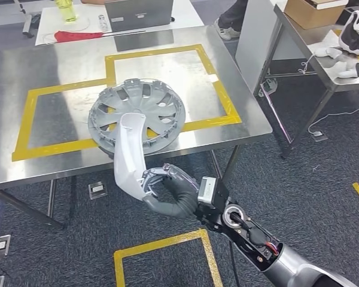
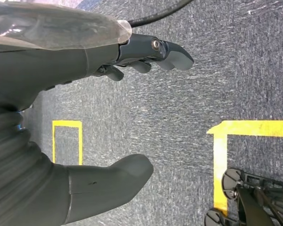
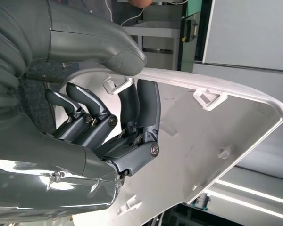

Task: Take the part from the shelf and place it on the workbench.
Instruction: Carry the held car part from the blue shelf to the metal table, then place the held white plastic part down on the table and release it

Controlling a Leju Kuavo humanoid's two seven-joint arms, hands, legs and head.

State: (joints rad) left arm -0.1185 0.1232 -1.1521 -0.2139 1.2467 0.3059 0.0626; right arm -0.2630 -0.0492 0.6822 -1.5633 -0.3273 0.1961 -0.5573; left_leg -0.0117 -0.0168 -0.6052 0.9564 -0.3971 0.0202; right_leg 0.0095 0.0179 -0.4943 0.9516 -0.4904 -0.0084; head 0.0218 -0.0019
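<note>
**Part held at the workbench's near edge**

Right hand [image 1: 169, 190]: grasps a curved white part [image 1: 128, 152], thumb [image 3: 97, 44] on one face, fingers [image 3: 140, 106] on the other. The part stands upright, its top overlapping the near edge of the workbench [image 1: 55, 66].

Left hand [image 2: 79, 117]: holds nothing, thumb and fingers apart, above grey carpet with yellow tape.

Workbench: steel, taped with yellow rectangles; a grey hubcap [image 1: 137, 116] lies near the near edge, just behind the part.

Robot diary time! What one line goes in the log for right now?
right robot hand: holds white part | left robot hand: open, over floor | hubcap: on workbench | part not yet placed
</note>
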